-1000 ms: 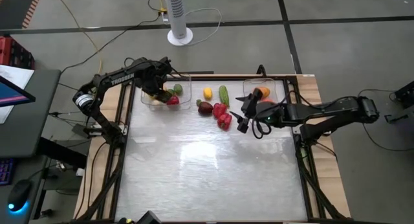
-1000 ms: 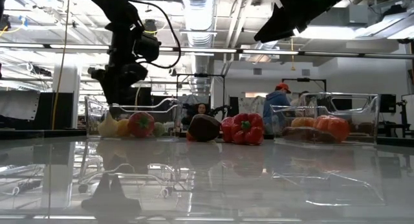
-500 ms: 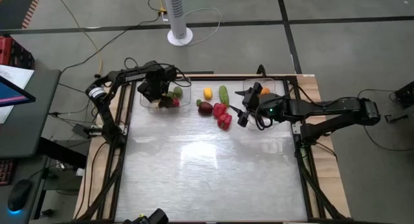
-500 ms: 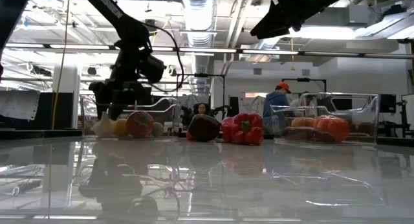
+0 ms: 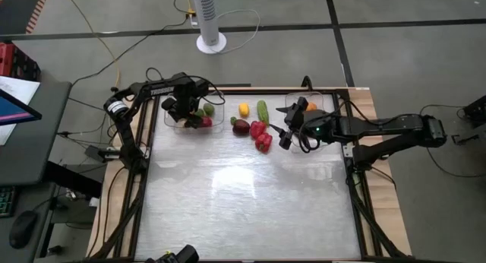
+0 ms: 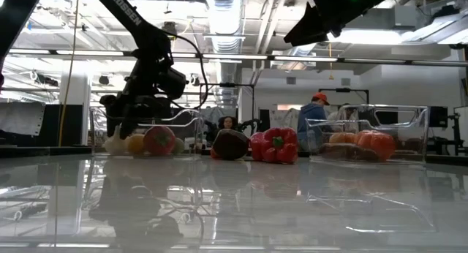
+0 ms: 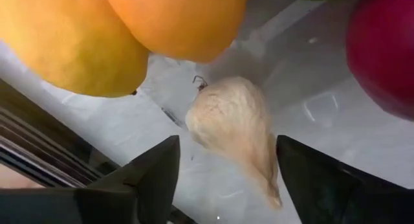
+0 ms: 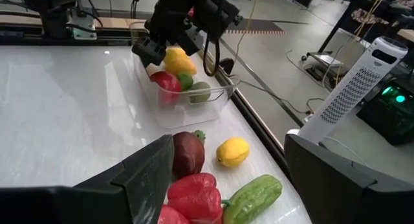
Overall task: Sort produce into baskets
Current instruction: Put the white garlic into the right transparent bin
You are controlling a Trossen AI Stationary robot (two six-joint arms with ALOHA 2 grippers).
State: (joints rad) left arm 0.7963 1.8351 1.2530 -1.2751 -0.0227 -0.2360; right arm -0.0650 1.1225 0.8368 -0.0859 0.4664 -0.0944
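My left gripper [image 5: 184, 113] is down inside the left clear basket [image 5: 170, 121], open. In the left wrist view its fingers stand on either side of a pale garlic-like piece [image 7: 236, 130] lying on the basket floor, beside a yellow piece [image 7: 65, 43], an orange piece [image 7: 174, 20] and a red piece [image 7: 385, 52]. I cannot tell whether the fingers touch it. My right gripper [image 5: 284, 134] is open and empty above the table, next to two red peppers [image 5: 260, 135]. A dark purple piece [image 5: 241, 127], a lemon [image 5: 244, 109] and a cucumber [image 5: 263, 111] lie loose on the table.
The right clear basket [image 5: 325, 102] at the far right holds orange and red pieces [image 6: 365, 143]. The left basket also holds a green piece [image 5: 208, 108]. The wide glossy tabletop [image 5: 243, 202] stretches toward the near edge. A person [image 6: 316, 110] shows in the room behind.
My left gripper has gone down into the left basket, close over the pieces on its floor. My right gripper has drawn a little toward the table's far edge, staying open above the red peppers.
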